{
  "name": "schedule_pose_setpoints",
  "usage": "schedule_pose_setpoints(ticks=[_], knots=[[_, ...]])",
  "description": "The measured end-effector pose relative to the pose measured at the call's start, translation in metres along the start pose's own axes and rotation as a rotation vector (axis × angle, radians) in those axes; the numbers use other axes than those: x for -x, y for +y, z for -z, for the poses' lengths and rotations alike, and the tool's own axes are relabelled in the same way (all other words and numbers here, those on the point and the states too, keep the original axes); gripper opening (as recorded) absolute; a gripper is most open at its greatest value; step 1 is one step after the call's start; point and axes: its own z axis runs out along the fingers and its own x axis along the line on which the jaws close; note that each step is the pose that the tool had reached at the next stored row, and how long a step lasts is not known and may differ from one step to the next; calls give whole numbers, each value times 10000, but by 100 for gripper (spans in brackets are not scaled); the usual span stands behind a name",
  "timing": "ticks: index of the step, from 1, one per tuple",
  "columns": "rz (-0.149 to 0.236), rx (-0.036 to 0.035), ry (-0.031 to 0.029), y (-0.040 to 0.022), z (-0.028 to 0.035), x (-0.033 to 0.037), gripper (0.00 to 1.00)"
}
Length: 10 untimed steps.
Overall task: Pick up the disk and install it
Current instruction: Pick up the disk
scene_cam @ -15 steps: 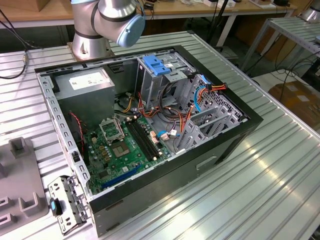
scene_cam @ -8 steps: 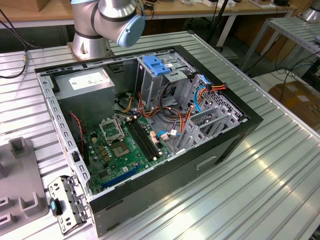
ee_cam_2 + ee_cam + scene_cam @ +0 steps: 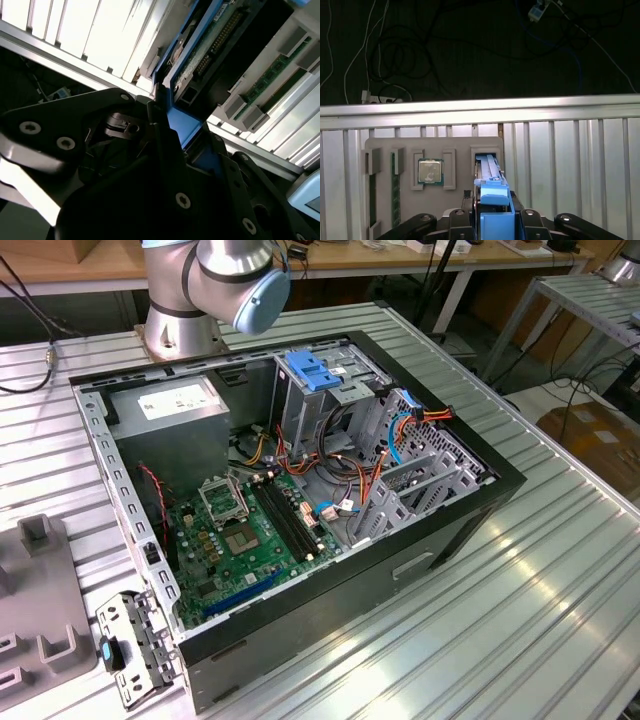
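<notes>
- In the first wrist view, the black pincer pinches a flat, rectangular silver metal disk, its jaws pressed against the blue plastic rails.
- The disk stands on edge in a slot of the grey plastic parts tray, which lies just beside the edge of the ribbed metal bench.
- It looks rigid, fairly heavy and sensitive to knocks. The rails seem the safest hold, clear of the exposed green circuit board.

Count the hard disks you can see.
1. The disk stands on edge in the grey fixture's slot, clamped in the pincer, as both wrist views show. Others may be hidden inside the drive cage of the computer case in the exterior view.
</notes>
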Motion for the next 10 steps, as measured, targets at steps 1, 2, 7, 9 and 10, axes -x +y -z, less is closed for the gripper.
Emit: schedule_pose_setpoints(ticks=[1,2,7,9,10], knots=[[0,-1,2,0,19,0,37],[-1,0,3,0,39,0,37],[-1,0,11,1,114,0,37],[0,-1,13,1,136,0,37],[-1,-1,14,1,145,0,37]])
